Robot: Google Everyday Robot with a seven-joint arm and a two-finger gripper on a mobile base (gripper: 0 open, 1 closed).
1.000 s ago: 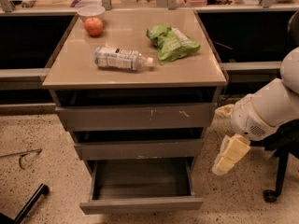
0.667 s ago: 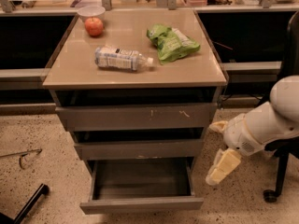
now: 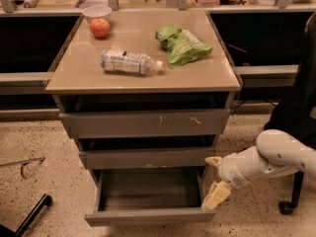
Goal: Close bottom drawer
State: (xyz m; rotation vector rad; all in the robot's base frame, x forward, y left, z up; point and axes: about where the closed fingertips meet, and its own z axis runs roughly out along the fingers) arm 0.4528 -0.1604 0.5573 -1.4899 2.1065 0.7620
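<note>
The bottom drawer (image 3: 148, 216) is the lowest of three grey drawers in the cabinet. It is pulled far out, and its shallow empty tray (image 3: 148, 187) shows. My gripper (image 3: 214, 178) hangs at the drawer's right front corner, on a white arm reaching in from the right. Its lower pale finger (image 3: 216, 195) lies at the drawer's right side edge, close to the front. The upper finger (image 3: 214, 160) is beside the middle drawer front (image 3: 145, 158). The fingers stand apart with nothing between them.
The top drawer front (image 3: 145, 123) has pale scratches. On the cabinet top (image 3: 217, 73) lie an apple (image 3: 99, 27), a bowl (image 3: 97, 11), a plastic bottle (image 3: 129, 62) and a green bag (image 3: 181, 44). A dark chair base (image 3: 289, 206) stands at the right. A black bar (image 3: 29, 216) lies on the floor at the left.
My arm has dropped lower and swung left, bringing the gripper from beside the cabinet down to the bottom drawer's right front corner. The drawer has not moved.
</note>
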